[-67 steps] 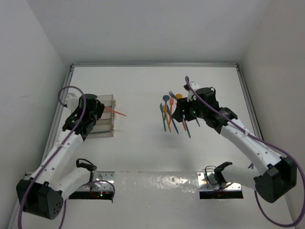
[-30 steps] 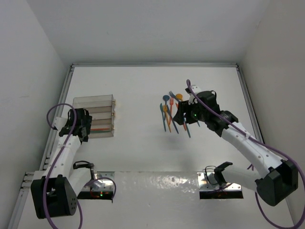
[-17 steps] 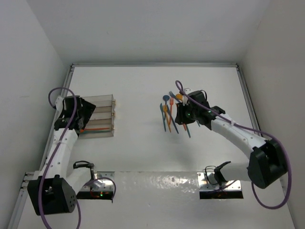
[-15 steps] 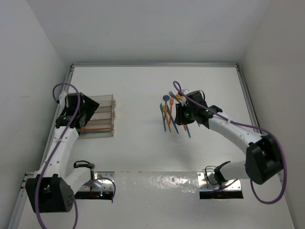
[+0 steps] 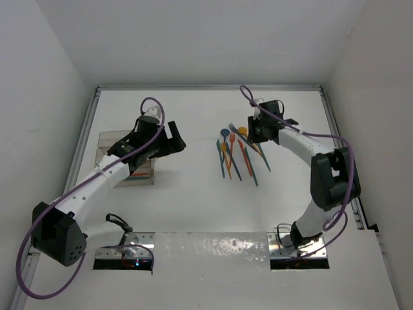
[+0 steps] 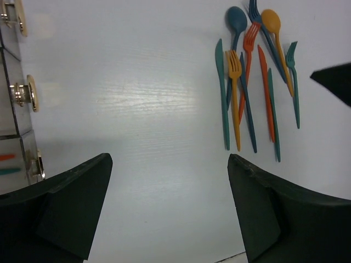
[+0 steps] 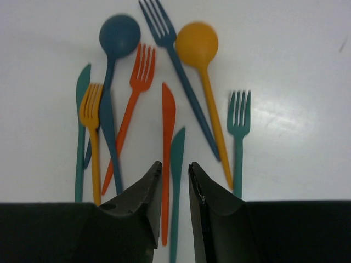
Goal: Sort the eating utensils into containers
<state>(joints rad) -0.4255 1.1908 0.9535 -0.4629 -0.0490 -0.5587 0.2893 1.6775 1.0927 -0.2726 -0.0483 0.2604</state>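
- In the top camera I see the utensils (image 5: 237,154) lying in a bunch on the white worktop (image 5: 193,116), a bit right of the middle of the frame.
- The bins (image 5: 106,138) sit at the left of the frame, well apart from the bunch. My left arm reaches across them and hides a good part.
- My left end effector (image 5: 175,138) is just right of the bins, between them and the bunch.
- In its own camera the two fingers (image 6: 71,203) stand wide apart at the bottom corners. Only bare worktop shows between them.
- That camera also shows the bunch at the upper right. Along the left edge is the side of the bins, with gold clasps (image 6: 32,93).
- An orange streak (image 6: 6,157) and a teal streak (image 6: 8,171) show inside a bin at the lower left.
- In the top camera my right end effector (image 5: 255,132) is at the top end of the bunch.
- In its own camera its fingers (image 7: 137,208) are nearly together, with just a thin gap.
- An orange knife (image 7: 168,115) and a teal knife (image 7: 176,153) run down into that gap. I cannot tell if the fingers touch them.
- Across the top of that frame lie a blue spoon (image 7: 118,35), an orange fork (image 7: 140,71), a blue fork (image 7: 164,27) and a yellow spoon (image 7: 196,41).
- A teal fork (image 7: 238,120) lies at the right and a yellow fork (image 7: 90,109) at the left.
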